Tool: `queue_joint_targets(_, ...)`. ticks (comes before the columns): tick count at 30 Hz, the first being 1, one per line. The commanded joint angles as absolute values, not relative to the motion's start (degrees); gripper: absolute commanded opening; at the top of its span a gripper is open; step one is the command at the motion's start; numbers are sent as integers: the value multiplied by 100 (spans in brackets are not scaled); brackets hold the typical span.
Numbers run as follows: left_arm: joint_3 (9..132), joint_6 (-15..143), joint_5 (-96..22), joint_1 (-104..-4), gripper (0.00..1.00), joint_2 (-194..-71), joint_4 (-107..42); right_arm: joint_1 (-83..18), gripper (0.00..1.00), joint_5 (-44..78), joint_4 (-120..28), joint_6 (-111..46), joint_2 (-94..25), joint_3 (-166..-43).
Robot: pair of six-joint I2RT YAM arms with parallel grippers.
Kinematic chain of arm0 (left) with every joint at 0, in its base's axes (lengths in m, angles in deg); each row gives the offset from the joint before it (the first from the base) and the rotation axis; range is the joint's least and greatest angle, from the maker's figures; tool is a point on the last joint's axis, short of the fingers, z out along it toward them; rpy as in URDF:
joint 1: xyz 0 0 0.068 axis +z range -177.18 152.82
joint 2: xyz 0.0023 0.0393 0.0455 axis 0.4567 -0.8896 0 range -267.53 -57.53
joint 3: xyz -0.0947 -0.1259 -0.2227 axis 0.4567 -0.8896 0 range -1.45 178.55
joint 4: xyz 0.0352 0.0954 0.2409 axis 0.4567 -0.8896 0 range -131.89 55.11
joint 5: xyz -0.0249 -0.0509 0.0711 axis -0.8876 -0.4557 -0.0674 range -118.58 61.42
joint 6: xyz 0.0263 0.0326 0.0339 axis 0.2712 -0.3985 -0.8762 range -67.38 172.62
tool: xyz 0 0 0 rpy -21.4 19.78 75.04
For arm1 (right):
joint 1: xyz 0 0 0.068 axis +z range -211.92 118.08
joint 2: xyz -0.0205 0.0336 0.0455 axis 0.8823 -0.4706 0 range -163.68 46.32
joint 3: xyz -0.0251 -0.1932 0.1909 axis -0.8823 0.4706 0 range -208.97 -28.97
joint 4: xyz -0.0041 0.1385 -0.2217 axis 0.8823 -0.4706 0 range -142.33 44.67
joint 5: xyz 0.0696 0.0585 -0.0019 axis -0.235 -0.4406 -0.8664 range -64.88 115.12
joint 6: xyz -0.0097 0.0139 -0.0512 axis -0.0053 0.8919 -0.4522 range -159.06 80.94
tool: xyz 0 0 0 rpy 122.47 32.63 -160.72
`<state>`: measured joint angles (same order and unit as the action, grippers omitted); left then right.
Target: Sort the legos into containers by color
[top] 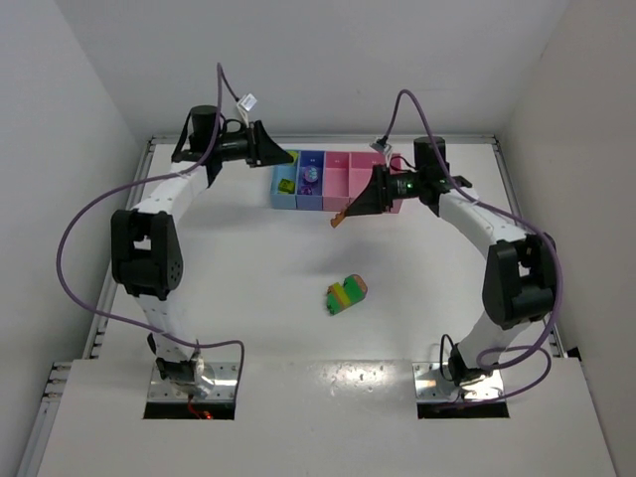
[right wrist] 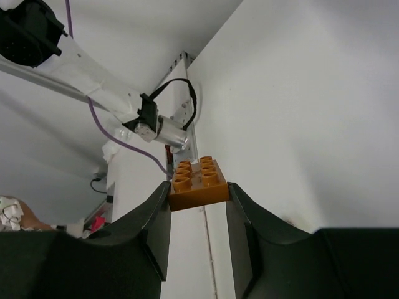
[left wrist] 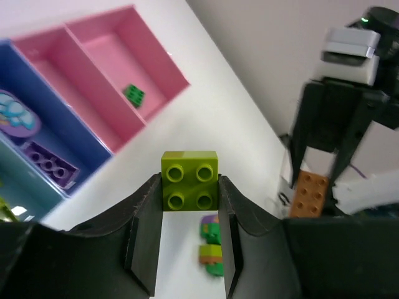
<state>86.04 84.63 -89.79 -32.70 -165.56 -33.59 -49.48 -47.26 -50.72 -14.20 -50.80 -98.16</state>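
White walls close in a white table point(top: 248, 298), and the row of containers point(top: 336, 204) sits at its far side, its long axis running left to right between the two arms.

The left claw point(left wrist: 190, 193) is pinching a lime-green brick point(left wrist: 189, 177) by two opposite sides, studs toward its camera. It hangs at the left end of the row, just beside the light blue bin, where a yellow-green piece point(top: 286, 184) already lies. A purple brick point(left wrist: 50, 163) lies in the blue-purple bin, and a small green one point(left wrist: 133, 94) in the wider pink bin.

The right claw point(right wrist: 197, 193) is pressed in on an orange brick point(right wrist: 198, 180), held off the table just in front of the pink bins, on their near side.

A striped clump of legos point(top: 346, 295) lies on the table well nearer the arm bases than the row, roughly level with the pink bins and closer to the right arm.

For the drop, the bins lie just beyond the orange brick, so a short reach away from the bases should do. Which bin takes orange I cannot tell. The lime brick probably belongs in the light blue bin, just beside the left claw.
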Motion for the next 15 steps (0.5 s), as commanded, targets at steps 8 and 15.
queue_joint_targets(8,9873,6828,-4534,-3964,22,-17055,-5325,-5015,2,-4265,-5517,-2131,-5053,-10402)
queue_joint_targets(15,10463,6677,-2948,-4396,46,-17530,-5817,-5067,2,-3975,-5623,-2298,-5159,-10710)
